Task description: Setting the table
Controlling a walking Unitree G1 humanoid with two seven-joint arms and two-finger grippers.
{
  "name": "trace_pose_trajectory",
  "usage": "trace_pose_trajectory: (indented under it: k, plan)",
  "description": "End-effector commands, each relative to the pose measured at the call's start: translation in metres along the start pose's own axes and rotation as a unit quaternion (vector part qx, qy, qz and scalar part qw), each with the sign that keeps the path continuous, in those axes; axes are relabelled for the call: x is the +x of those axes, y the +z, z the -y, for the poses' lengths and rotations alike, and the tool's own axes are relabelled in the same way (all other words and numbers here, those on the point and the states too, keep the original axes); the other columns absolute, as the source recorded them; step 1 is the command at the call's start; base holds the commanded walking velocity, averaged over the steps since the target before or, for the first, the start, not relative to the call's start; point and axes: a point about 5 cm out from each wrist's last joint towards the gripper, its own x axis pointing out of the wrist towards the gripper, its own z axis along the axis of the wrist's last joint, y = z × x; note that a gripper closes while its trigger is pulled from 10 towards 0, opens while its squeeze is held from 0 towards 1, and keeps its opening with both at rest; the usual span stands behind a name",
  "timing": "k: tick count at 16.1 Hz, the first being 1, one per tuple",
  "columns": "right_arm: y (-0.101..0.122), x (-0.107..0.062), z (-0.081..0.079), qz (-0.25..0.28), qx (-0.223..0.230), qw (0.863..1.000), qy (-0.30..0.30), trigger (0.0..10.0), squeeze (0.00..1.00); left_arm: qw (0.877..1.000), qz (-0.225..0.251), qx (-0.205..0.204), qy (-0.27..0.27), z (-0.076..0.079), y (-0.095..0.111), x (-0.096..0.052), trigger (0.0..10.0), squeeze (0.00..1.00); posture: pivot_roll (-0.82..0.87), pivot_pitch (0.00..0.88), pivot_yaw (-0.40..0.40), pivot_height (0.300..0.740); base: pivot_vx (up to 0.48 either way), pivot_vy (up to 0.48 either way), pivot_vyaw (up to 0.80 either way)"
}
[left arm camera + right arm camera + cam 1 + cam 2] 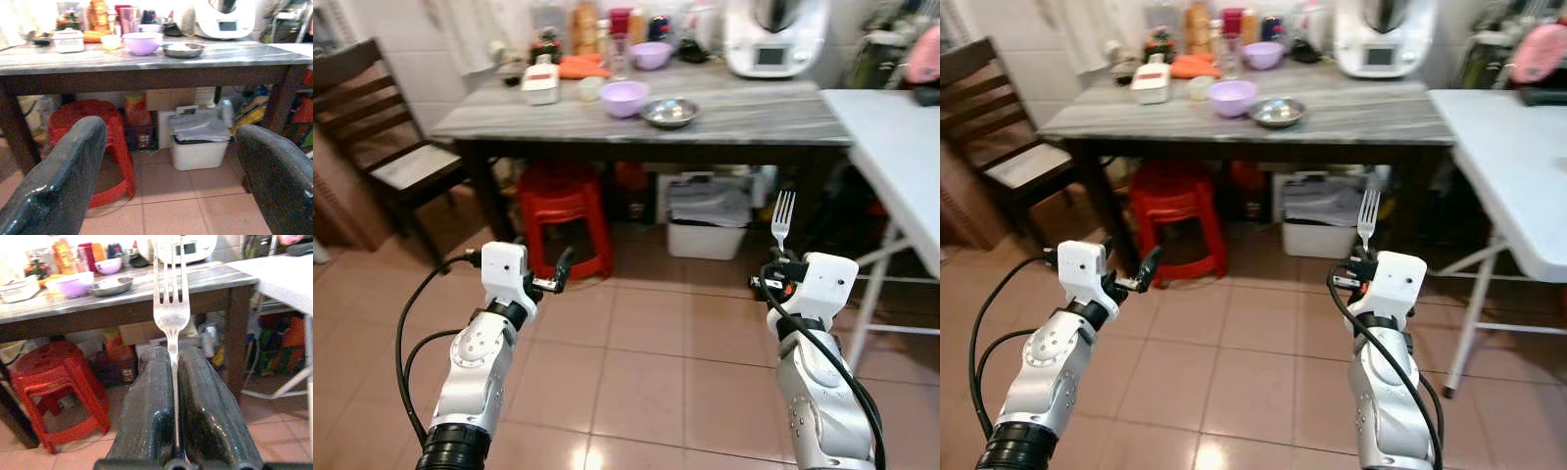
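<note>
Now my right gripper (173, 396) is clenched on the fork (169, 293) by its thin handle, tines up, well short of the table (754, 113). It looks light, stiff and slippery. My left gripper (558, 277) is released, empty.

One fork (783, 217) is standing up from the right gripper (174, 396). Two purple bowls are sitting on the grey table (764, 116): a large one (625, 98) in front, a smaller one (651, 55) behind. One steel dish (670, 113) is lying beside them. One red stool (563, 215) and one white bin (707, 220) are standing underneath, one wooden chair (382, 147) alongside.
</note>
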Motion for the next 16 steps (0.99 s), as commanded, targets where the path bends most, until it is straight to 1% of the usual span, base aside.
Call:
trace_pose_trajectory:
  k: [1, 4, 8, 12, 16]
  plan:
    - [0.0079, 0.0014, -0.0023, 0.017, 0.003, 1.0, 0.004, 10.0, 0.0, 1.0, 0.007, 0.001, 0.0, -0.0014, 0.0041, -0.0004, 10.0, 0.0, -0.03, 0.0, 0.055, 0.74, 0.39, 0.0, -0.45]
    - [0.009, 0.0027, -0.0027, 0.018, 0.002, 1.0, 0.007, 10.0, 0.0, 1.0, 0.009, -0.001, -0.003, -0.0001, 0.0039, -0.0002, 10.0, 0.0, -0.03, 0.0, 0.053, 0.74, 0.413, 0.0, -0.69]
    - [0.0113, 0.002, -0.0059, 0.025, -0.007, 0.999, 0.02, 10.0, 0.0, 1.0, 0.01, -0.001, -0.004, 0.0007, 0.0044, -0.0001, 10.0, 0.0, -0.03, 0.0, 0.052, 0.74, 0.432, 0.0, 0.0]
    - [0.012, 0.0019, -0.0063, 0.027, -0.005, 0.999, 0.018, 10.0, 0.0, 1.0, 0.011, -0.004, -0.006, 0.0026, 0.0047, 0.0003, 10.0, 0.0, -0.03, 0.0, 0.054, 0.74, 0.442, 0.0, 0.76]
    - [0.0116, 0.0013, -0.0056, 0.027, -0.001, 1.0, 0.014, 10.0, 0.0, 1.0, 0.009, -0.006, -0.01, 0.0058, 0.0038, 0.0002, 10.0, 0.0, -0.03, 0.0, 0.056, 0.74, 0.442, 0.0, 0.0]
